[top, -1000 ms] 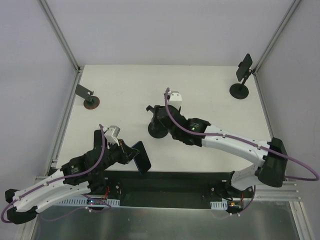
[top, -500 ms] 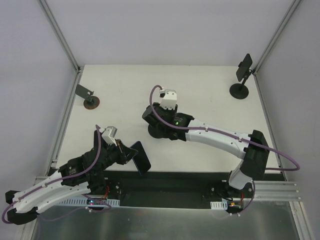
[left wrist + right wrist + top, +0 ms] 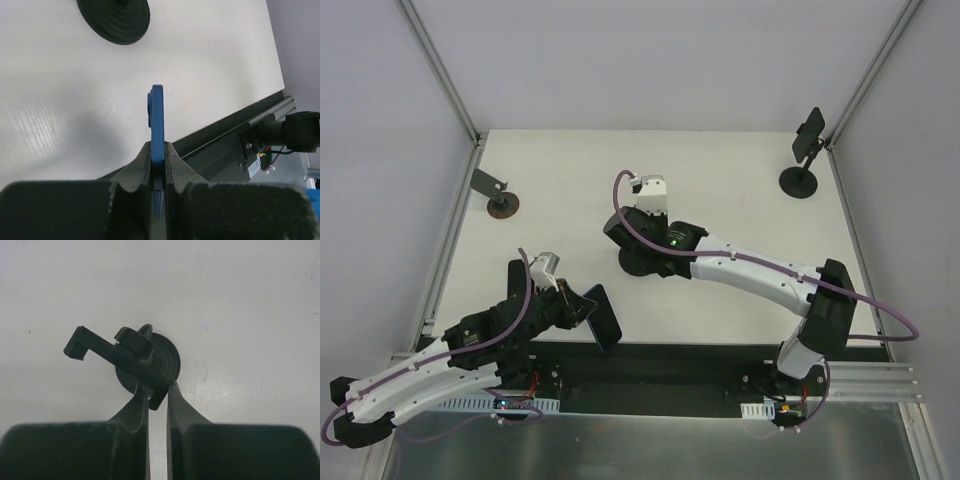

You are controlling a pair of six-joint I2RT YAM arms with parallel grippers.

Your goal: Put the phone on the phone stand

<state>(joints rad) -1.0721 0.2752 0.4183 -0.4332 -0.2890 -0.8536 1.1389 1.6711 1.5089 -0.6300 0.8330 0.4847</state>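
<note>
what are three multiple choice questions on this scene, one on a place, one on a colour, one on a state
1. Where is the phone stand that the right fingers grip?
A) near the middle of the table
B) at the far left corner
C) off the table

2. What colour is the phone?
A) red
B) blue
C) white

3. What are the left fingers doing?
A) spread open
B) shut on the phone
C) shut on nothing

Answers:
1 A, the top view shows its base mid-table.
2 B, its edge shows blue in the left wrist view.
3 B, both fingers press against the phone's sides.
</note>
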